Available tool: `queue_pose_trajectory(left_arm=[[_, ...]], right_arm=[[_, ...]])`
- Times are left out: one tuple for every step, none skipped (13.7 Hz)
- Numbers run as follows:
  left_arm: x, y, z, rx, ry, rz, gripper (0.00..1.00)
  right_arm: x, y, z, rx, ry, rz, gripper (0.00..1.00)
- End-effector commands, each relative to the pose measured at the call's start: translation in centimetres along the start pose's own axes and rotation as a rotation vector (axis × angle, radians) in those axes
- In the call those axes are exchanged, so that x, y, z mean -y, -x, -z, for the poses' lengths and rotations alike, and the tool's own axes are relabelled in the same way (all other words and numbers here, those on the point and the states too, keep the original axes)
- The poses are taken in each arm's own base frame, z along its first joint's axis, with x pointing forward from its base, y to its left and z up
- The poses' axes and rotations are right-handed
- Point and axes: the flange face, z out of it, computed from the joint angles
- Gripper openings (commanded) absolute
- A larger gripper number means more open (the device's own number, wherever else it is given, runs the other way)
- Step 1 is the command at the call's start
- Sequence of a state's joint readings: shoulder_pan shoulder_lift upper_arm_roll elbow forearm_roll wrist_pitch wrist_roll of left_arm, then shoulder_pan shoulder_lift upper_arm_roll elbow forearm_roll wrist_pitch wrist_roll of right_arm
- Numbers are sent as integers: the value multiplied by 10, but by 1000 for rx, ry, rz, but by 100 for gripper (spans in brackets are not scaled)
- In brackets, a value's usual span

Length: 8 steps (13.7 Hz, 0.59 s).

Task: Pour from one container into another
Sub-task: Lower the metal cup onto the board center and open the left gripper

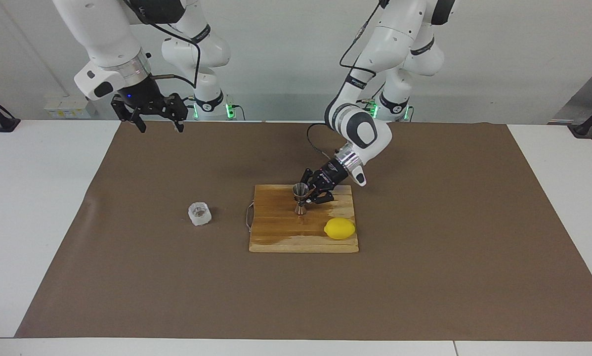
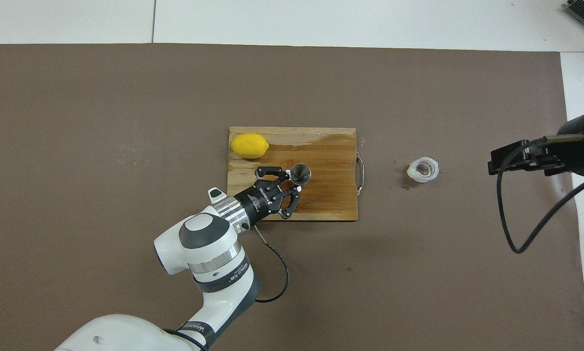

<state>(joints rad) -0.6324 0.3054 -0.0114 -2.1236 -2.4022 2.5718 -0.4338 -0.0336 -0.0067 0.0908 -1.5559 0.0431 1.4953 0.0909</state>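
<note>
Your left gripper (image 1: 307,197) pinches the jigger (image 1: 300,197) upright on the board (image 1: 276,232); overhead and facing both show the jigger's open mouth; right gripper (image 1: 158,126) waits, jaws apart.

The silvery hourglass jigger (image 1: 301,198) stands upright on the wooden board (image 1: 281,237). The squat clear glass cup (image 1: 199,213) sits upright on the mat, toward the right arm's end.
</note>
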Motion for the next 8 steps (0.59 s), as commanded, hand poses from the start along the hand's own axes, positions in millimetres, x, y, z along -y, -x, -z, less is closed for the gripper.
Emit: queue_pose_trajectory(left_arm=[[-4,-2,4,22,16,-38,89],[-6,0,5,25,18,-42,96],[-10,1,8,18,28,-46,100],[-14,3,11,8,39,-49,100],[-19,7,16,-19,52,-68,100],[-23,14,23,-65,66,-107,100],[-30,24,29,-110,86,-152,100],[-36,34,35,-157,105,-200,100]], right_arm=[[-4,0,2,-8,-7,16,100],[-4,0,2,-8,-7,16,100],[-4,0,2,-8,-7,16,100],[-4,0,2,-8,-7,16,100],[-4,0,2,-8,-7,16,100],[-4,0,2,-8,-7,16,100],[-4,0,2,-8,-7,17,100],[-4,0,2,-8,-7,16,100]])
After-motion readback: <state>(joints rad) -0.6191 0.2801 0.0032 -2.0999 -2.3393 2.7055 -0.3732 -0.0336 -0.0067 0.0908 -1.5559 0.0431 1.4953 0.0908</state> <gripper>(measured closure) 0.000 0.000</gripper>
